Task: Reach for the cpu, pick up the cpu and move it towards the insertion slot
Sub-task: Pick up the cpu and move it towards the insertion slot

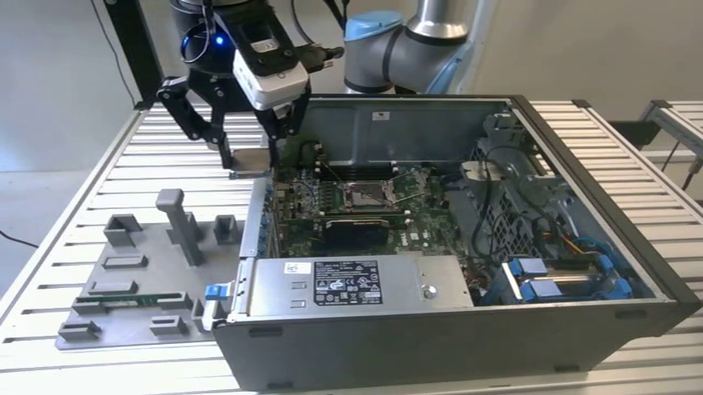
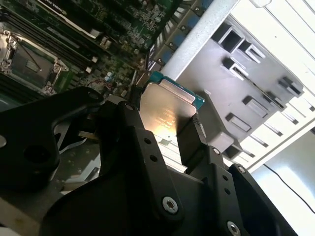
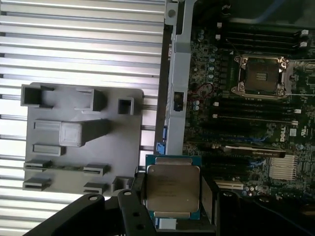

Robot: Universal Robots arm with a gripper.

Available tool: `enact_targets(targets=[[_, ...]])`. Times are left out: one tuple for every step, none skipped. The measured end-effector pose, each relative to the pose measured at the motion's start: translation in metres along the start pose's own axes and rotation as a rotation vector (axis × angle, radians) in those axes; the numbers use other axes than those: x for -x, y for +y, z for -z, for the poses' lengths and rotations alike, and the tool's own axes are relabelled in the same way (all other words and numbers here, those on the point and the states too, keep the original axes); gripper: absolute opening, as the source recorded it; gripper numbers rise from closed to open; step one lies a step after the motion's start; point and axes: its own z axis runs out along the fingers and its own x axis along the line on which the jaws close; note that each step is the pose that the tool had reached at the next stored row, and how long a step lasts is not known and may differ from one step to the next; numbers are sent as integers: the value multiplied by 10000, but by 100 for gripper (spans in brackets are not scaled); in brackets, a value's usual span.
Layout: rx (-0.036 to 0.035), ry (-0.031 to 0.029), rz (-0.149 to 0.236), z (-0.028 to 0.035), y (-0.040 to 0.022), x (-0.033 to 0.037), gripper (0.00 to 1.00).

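Note:
My gripper (image 1: 250,164) is shut on the cpu (image 1: 250,159), a thin silvery square chip with a green rim, held by two opposite edges. In the exterior view it hangs above the open computer case's wall on that view's left, between the grey tray and the motherboard. Both wrist views show the cpu (image 2: 170,110) (image 3: 172,189) flat between the black fingers (image 2: 194,130) (image 3: 206,196). The insertion slot (image 1: 368,193) (image 2: 27,61) (image 3: 259,76) lies on the motherboard inside the case, its metal frame raised and its pin field bare. The cpu is still well apart from it.
A grey plastic tray (image 1: 132,280) (image 3: 74,132) with upright blocks lies on the slatted table to the exterior view's left of the case. The open case (image 1: 439,337) holds a power supply (image 1: 341,284), cables and blue drive brackets (image 1: 549,284). A second arm's base (image 1: 417,41) stands behind.

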Motion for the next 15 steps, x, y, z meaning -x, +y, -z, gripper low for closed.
enact_targets(targets=[[0, 0, 0, 0, 0, 5, 0], [1, -1, 0, 0, -1, 9, 0], [1, 0, 0, 0, -1, 12, 0], [0, 0, -1, 0, -1, 16, 0], [0, 0, -1, 0, -1, 20, 0], [0, 0, 0, 0, -1, 24, 0], [0, 0, 0, 0, -1, 27, 0], [1, -1, 0, 0, -2, 31, 0], [0, 0, -1, 0, -2, 35, 0], [0, 0, -1, 0, -2, 38, 0], [1, 0, 0, 0, -2, 42, 0], [0, 0, 0, 0, -3, 45, 0], [0, 0, 0, 0, -3, 49, 0], [0, 0, 0, 0, -3, 53, 0], [1, 0, 0, 0, -3, 56, 0]])
